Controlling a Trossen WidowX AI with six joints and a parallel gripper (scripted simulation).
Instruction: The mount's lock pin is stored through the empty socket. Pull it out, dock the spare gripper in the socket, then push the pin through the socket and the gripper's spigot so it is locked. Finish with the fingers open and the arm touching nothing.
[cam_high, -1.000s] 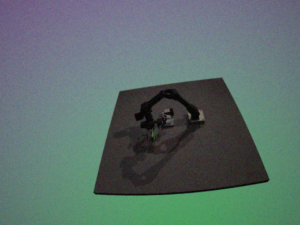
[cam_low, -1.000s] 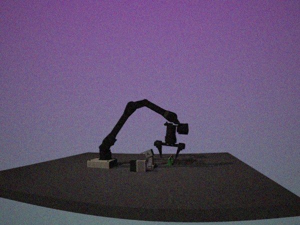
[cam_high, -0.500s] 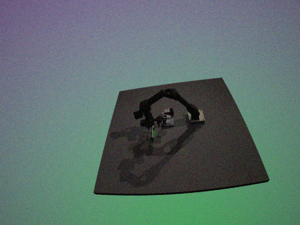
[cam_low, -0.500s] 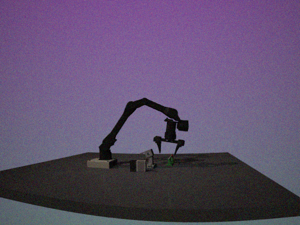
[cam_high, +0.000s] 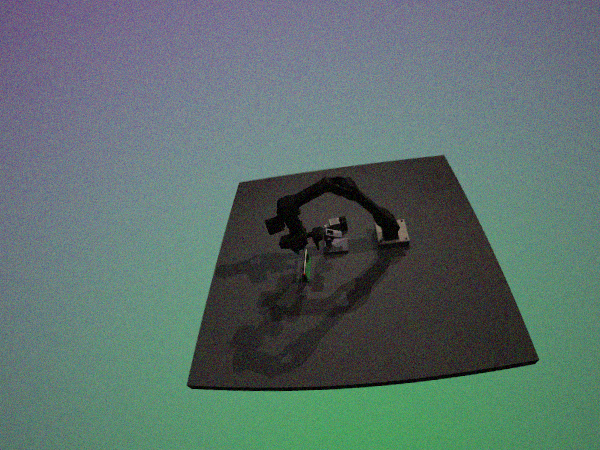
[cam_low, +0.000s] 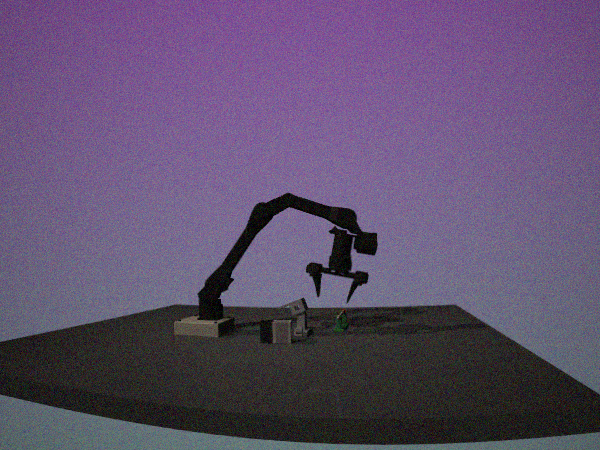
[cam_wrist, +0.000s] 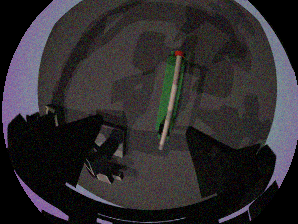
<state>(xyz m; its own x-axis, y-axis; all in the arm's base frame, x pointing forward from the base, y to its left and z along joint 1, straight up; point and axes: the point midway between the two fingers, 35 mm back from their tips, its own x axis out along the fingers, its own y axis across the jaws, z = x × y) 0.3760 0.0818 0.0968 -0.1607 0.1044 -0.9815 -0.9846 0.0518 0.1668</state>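
My gripper is wide open and empty, pointing down above the table. The pin, pale with a red head, lies lengthwise along a green holder. In the wrist view it lies beyond and between the fingertips, lower than them. The grey mount stands beside the holder, towards the arm's base, with a tilted pale part on top. A pale block with a dark end sits next to the mount, possibly the spare gripper. Whether anything is in the socket cannot be told.
The arm's pale base stands on the dark table, on the mount's far side from the pin. In the wrist view, pale and dark parts near the left finger are partly hidden. Arm shadows cross the table around the holder.
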